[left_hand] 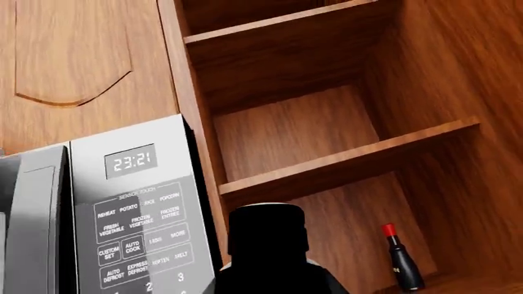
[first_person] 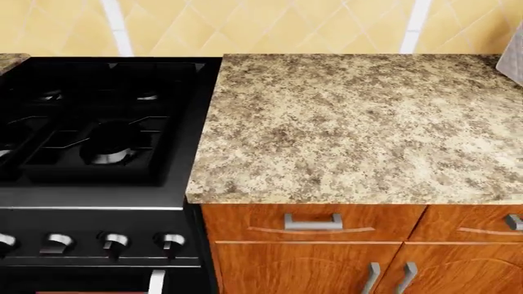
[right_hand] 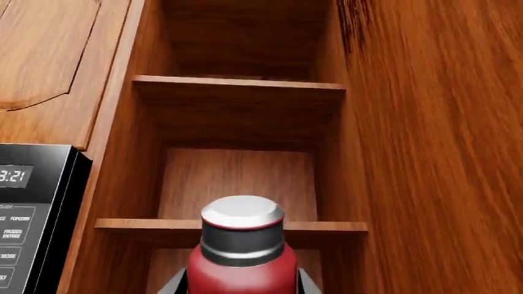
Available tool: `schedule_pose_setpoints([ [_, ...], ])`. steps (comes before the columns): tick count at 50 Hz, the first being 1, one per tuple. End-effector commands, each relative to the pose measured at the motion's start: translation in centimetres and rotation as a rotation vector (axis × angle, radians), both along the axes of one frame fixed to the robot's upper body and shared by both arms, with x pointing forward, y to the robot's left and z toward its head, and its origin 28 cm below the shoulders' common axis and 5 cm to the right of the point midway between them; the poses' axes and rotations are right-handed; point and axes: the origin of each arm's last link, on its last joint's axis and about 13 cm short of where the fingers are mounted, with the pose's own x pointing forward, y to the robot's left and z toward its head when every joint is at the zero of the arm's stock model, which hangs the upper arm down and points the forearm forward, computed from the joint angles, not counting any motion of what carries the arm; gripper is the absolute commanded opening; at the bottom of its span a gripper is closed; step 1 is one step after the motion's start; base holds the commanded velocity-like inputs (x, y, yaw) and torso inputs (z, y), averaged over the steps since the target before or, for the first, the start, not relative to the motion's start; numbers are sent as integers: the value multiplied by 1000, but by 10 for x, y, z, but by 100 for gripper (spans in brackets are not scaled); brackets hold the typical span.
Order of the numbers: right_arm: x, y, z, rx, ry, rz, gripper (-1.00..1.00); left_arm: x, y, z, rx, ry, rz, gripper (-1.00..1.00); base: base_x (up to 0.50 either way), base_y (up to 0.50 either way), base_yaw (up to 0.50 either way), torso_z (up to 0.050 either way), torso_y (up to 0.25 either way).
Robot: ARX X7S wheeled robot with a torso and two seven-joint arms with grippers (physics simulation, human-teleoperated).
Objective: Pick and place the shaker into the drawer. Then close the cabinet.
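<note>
The right hand (right_hand: 237,288) grips a red shaker (right_hand: 239,257) before open shelves; the left hand holds a dark bottle. Cabinet (first_person: 327,257) drawers sit closed.

Kitchen corner, tiled in yellow

A black stove (first_person: 98,141) is set beside the speckled bench (first_person: 359,128); a microwave (left_hand: 122,214) is seen by open wooden shelves (left_hand: 343,159).

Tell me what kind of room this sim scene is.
A kitchen, almost certainly. The head view shows a black gas stove beside a speckled granite countertop on wooden cabinets with silver bar handles. The left wrist view shows a microwave next to open wooden shelves.
</note>
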Motion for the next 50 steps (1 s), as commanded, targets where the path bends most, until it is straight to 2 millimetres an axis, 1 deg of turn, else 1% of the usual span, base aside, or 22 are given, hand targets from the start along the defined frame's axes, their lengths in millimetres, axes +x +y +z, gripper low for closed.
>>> schedule_pose_setpoints([
  [1, -1, 0, 0, -12, -1, -9, -100, -1, -1, 0, -8, -1, -5, -100, -501, 248, 0, 0, 0],
  [21, -3, 0, -2, -14, 6, -16, -100, -3, 0, 1, -9, 0, -7, -100, -501, 243, 0, 1, 0],
  [39, -3, -1, -5, -27, 10, -20, -100, -3, -2, 1, -13, 5, -14, -100, -500, -2, 0, 0, 0],
  [45, -9, -4, -8, -28, 9, -18, -100, -6, -6, 0, -19, 27, -31, -100, 0, 0, 0, 0, 0],
  [50, -19, -10, -16, -23, 10, -9, -100, -12, -5, 0, -29, 53, -34, -100, 0, 0, 0, 0, 0],
])
